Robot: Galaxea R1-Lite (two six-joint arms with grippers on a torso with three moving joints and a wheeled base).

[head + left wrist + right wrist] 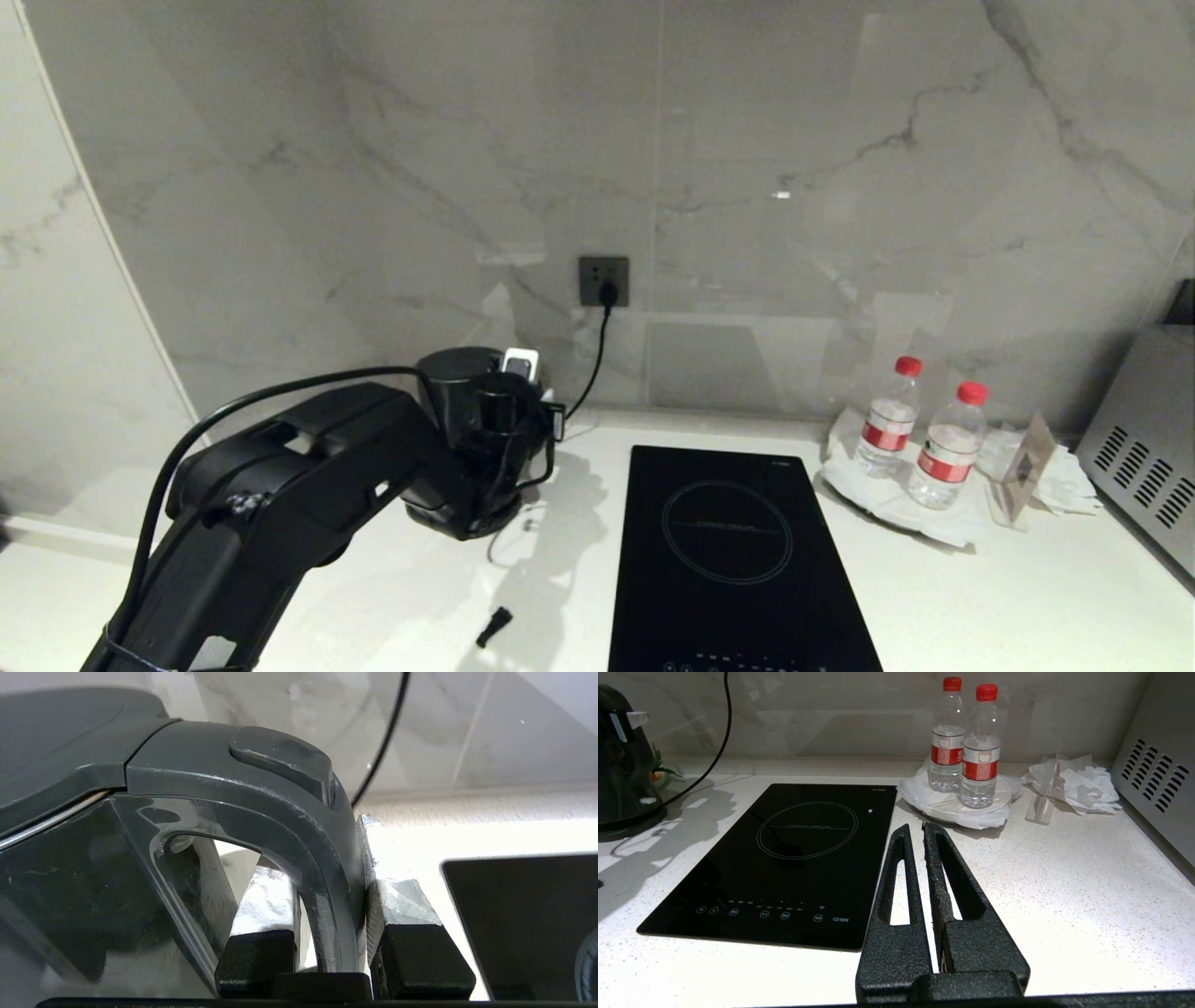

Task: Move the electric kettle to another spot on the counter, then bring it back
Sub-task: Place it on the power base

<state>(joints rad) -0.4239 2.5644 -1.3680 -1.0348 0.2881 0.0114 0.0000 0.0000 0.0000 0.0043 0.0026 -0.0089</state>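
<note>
The electric kettle (459, 371) is a glossy black jug standing at the back left of the white counter (980, 597), below the wall socket. My left arm hides most of its body in the head view. My left gripper (512, 420) is shut on the kettle's loop handle (299, 826), with one white-taped finger (264, 900) inside the loop and the other (402, 896) outside. In the right wrist view the kettle (619, 765) rises above a round black base (630, 823). My right gripper (917, 828) hangs shut and empty over the counter (1064, 882).
A black induction hob (728, 551) lies just right of the kettle. Two red-capped water bottles (920, 429) stand on a white plate at the back right, beside crumpled paper and a steel appliance (1144, 448). A cord runs from the socket (603, 280); a small black piece (495, 627) lies near the front.
</note>
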